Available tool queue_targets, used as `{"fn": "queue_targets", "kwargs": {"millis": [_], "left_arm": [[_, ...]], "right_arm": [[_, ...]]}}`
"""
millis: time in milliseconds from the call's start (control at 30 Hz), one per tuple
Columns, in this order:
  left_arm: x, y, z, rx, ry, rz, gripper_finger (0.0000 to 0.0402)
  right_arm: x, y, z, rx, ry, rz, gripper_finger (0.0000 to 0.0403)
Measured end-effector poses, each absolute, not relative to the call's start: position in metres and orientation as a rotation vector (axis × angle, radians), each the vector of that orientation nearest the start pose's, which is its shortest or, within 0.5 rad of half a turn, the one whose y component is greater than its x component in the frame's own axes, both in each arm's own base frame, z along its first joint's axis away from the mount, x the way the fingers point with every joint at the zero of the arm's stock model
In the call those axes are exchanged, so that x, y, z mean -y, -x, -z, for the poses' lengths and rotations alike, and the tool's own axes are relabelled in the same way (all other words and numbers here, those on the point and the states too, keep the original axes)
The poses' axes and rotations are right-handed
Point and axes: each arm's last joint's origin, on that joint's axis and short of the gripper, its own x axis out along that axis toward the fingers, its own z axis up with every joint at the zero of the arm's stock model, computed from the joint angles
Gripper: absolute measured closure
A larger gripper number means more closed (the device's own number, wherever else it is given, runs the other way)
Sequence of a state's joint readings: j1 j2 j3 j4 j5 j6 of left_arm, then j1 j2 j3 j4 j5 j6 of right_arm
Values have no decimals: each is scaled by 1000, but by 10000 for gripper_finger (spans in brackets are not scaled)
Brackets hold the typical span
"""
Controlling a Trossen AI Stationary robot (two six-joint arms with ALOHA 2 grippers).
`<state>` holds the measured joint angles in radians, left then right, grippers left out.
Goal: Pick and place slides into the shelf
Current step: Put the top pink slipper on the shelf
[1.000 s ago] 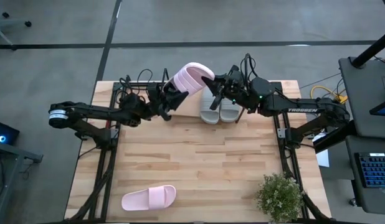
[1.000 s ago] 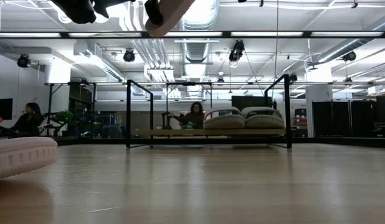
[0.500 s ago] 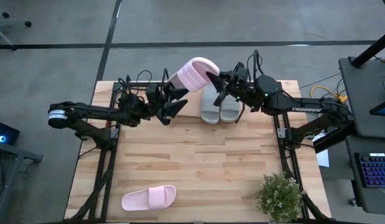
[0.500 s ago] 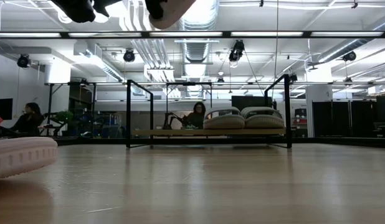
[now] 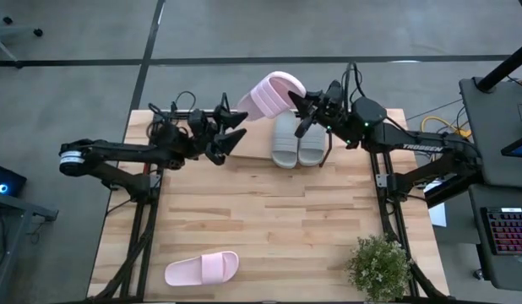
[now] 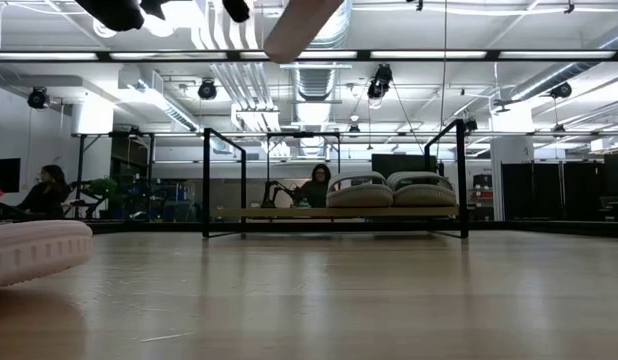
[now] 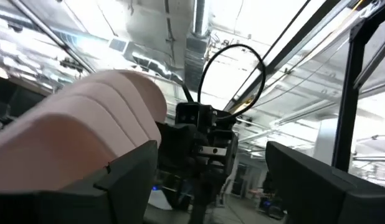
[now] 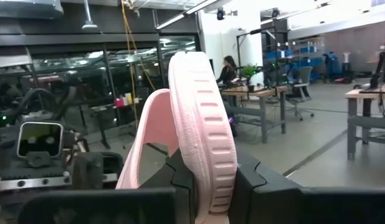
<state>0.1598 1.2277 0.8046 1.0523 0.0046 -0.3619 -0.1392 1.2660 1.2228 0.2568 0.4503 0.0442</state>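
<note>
My right gripper (image 5: 301,105) is shut on a pale pink slide (image 5: 274,91) high above the far edge of the table, over the shelf (image 6: 279,213). The slide shows at the top of the low view (image 6: 304,20). My left gripper (image 5: 233,132) is open just left of that slide, with nothing between its fingers (image 7: 127,177). The light grey pair (image 5: 296,140) rests sole-down on the right half of the shelf board (image 6: 389,195). The second pink slide (image 5: 202,268) lies flat near the table's near edge. My right gripper pinches the pink slide's sole (image 8: 205,168) between its two fingers, one finger on the footbed side beside the strap (image 8: 149,130), the other on the underside. The fingers come level from the table's right. The slide is lifted clear, on edge, reaching toward the left arm.
A potted plant (image 5: 379,266) stands at the table's near right corner. The shelf's left half (image 6: 259,213) holds nothing. The shelf's black uprights (image 6: 205,180) rise at its ends. People sit in the room behind (image 6: 314,185).
My right gripper has carried the pink slide up and toward the table's far right, and the slide has tipped more on edge. My left gripper has opened and stayed close beside the slide.
</note>
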Motion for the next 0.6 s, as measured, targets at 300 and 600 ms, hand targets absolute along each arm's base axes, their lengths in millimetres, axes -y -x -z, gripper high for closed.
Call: {"fn": "queue_targets", "kwargs": {"millis": [300,600], "left_arm": [[-38,-219,-378,498,115,-192,118],[-35,-169,-397,476,-62,-406,118]], "right_arm": [[53,-266,-425,199,-134,583,364],[64,-259,-424,172,-206,544,364]]}}
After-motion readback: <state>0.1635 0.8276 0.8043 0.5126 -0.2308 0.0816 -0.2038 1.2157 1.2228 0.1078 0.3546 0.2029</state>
